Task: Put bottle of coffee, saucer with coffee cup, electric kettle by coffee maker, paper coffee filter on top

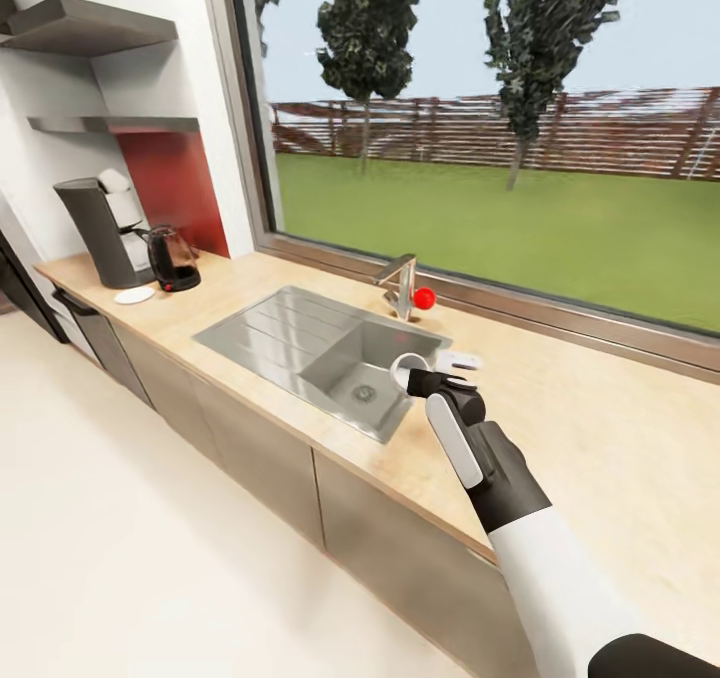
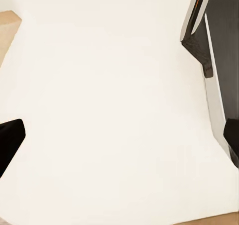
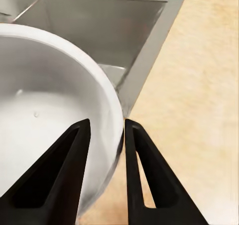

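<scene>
My right gripper point(image 1: 428, 380) is shut on the rim of the white coffee cup point(image 1: 408, 368), held above the near right corner of the sink. In the right wrist view one finger point(image 3: 59, 175) is inside the cup point(image 3: 45, 110) and the other point(image 3: 144, 170) outside its wall. Far left on the counter stands the grey coffee maker point(image 1: 100, 233) with something white, perhaps the paper filter point(image 1: 115, 180), on top. The dark electric kettle point(image 1: 172, 258) and the white saucer point(image 1: 134, 295) sit beside it. My left gripper point(image 2: 119, 140) hangs open over pale floor.
A steel sink point(image 1: 270, 328) with a drainboard is set into the wooden countertop point(image 1: 600, 428). Behind it stands a faucet point(image 1: 400, 283) with a red knob point(image 1: 425, 298). Wall shelves point(image 1: 90, 23) hang above the coffee maker. A large window runs behind the counter.
</scene>
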